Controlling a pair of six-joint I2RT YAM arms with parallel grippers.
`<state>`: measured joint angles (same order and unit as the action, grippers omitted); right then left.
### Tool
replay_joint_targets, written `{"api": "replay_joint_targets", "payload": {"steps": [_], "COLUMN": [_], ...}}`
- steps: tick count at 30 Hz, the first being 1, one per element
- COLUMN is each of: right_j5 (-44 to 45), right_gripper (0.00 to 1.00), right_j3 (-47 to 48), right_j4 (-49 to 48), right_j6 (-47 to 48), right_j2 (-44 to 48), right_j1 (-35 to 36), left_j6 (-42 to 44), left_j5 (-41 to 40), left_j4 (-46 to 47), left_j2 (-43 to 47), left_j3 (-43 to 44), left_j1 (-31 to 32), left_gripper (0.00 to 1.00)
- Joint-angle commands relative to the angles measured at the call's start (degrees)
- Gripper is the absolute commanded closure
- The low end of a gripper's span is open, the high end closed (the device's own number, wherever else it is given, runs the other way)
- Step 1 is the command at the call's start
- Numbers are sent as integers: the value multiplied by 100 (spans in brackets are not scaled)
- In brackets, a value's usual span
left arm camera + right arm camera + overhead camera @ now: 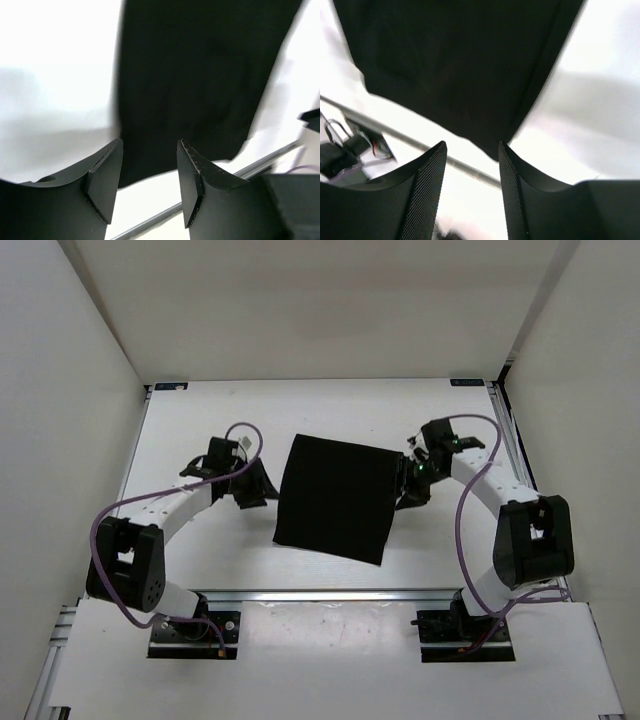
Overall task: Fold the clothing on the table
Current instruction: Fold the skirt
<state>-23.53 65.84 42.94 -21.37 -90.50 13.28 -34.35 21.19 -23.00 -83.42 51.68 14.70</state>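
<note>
black folded clothing (335, 498) lies flat mid-bench (200, 420), between the two hands. left hand (252, 486) sits at its left edge w/ one fingertip reaching it as seen from above; right hand (408, 485) is right up against the right edge, can't tell from above if touching.

top view gives the whole layout but not the fingers. left wrist cam does: left hand (149, 146) fingers spread, nothing between them, cloth (200, 75) beyond the tips. right wrist cam likewise: right hand (472, 146) spread wide & empty, cloth (455, 60) ahead, one corner reaching toward the gap. both wrist cams also catch the silver rail (260, 165) at the bench's near edge.

the garment is approx square, so no clear long axis. it sits skewed: side edges run far-to-near, near end shifted a bit left.
</note>
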Motion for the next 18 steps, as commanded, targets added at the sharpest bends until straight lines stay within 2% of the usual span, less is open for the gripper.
{"api": "replay_joint_targets", "payload": {"steps": [1, 7, 13, 16, 18], "right_j5": [-248, -486, -372, -328, -240], "right_gripper": [49, 49, 49, 51, 52], "right_j3": [-807, -1767, -1873, -2005, -2145], "right_j4": [-285, -883, -892, -962, -1015], "right_j6": [-412, -904, -992, -1098, -1220], "right_j2": [365, 735, 814, 788, 762], "right_j1": [140, 158, 184, 184, 228], "left_j6": [288, 130, 201, 113, -27], "left_j5": [-343, -169, 43, 166, 350], "left_j4": [-389, 382, 446, 647, 832], "left_j2": [238, 344, 53, 71, 71], "left_j3": [-632, -1616, -1573, -1810, -1968], "left_j1": [208, 297, 341, 349, 367], "left_gripper": [43, 43, 45, 53, 63]}}
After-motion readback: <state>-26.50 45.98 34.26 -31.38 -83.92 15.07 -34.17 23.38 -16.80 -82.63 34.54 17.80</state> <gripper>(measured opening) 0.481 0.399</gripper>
